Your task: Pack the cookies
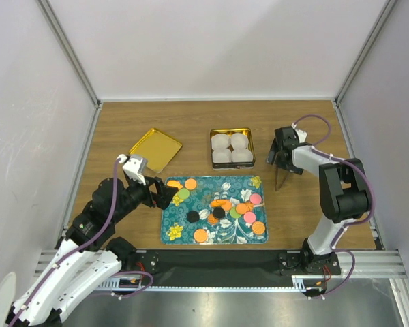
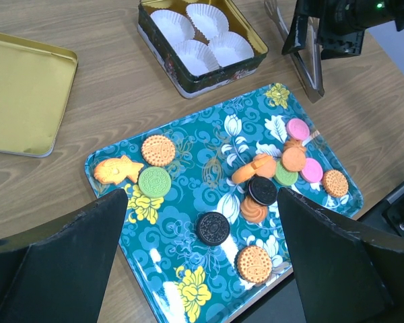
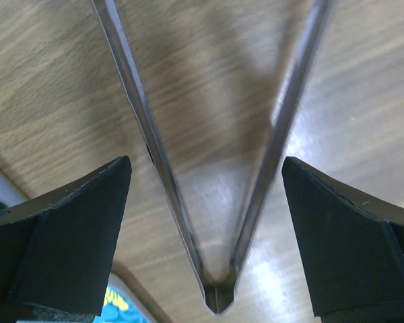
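The right gripper [image 3: 203, 202] has its fingers wide apart, one on each side of the metal tongs [image 3: 217, 299]. The tongs lie long-ways between them. The cookies [image 1: 221, 204] sit on the teal tray [image 1: 174, 235], nearer the left gripper [image 2: 198, 202], which is also wide apart and holding nothing.

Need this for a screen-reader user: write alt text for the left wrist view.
Orange, green, black and pink cookies lie scattered on a teal floral tray, framed by the open left end effector. Beyond sit a tin of four paper cups, a gold lid and tongs.
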`<state>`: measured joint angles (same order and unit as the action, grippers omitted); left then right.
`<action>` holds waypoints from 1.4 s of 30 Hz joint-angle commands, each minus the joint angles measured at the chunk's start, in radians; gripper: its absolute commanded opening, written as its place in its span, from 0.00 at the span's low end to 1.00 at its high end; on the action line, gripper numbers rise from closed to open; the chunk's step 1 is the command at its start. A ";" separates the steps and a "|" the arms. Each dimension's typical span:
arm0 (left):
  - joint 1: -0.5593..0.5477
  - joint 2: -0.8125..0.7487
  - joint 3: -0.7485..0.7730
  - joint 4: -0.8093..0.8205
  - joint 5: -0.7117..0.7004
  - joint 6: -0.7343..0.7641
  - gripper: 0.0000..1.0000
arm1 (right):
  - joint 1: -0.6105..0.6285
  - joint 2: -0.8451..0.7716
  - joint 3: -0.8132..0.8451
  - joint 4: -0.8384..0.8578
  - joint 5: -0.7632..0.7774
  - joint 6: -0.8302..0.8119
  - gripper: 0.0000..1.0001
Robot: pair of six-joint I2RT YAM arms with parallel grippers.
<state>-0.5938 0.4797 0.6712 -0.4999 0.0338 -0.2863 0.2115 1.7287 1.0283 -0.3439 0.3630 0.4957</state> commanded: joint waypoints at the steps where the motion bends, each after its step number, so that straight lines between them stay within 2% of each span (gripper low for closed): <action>1: -0.008 0.007 0.025 0.014 0.014 0.022 1.00 | -0.018 0.038 0.047 0.031 -0.021 -0.034 0.99; 16: -0.008 0.019 0.025 0.012 0.015 0.024 1.00 | -0.049 0.048 0.025 0.069 -0.085 -0.063 0.87; 26: -0.008 0.023 0.025 0.012 0.009 0.022 1.00 | -0.046 0.072 0.059 0.045 -0.085 -0.078 0.73; 29: -0.008 0.028 0.025 0.012 0.008 0.021 1.00 | -0.032 0.031 0.072 0.022 -0.070 -0.085 0.68; 35: -0.006 0.028 0.025 0.011 0.000 0.019 1.00 | 0.000 -0.124 0.108 -0.058 -0.047 -0.100 0.68; 42: -0.008 0.031 0.025 0.011 -0.008 0.019 1.00 | 0.063 -0.319 0.119 -0.135 -0.094 -0.105 0.64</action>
<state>-0.5938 0.5041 0.6712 -0.5037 0.0311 -0.2863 0.2432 1.5002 1.1046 -0.4377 0.2825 0.4061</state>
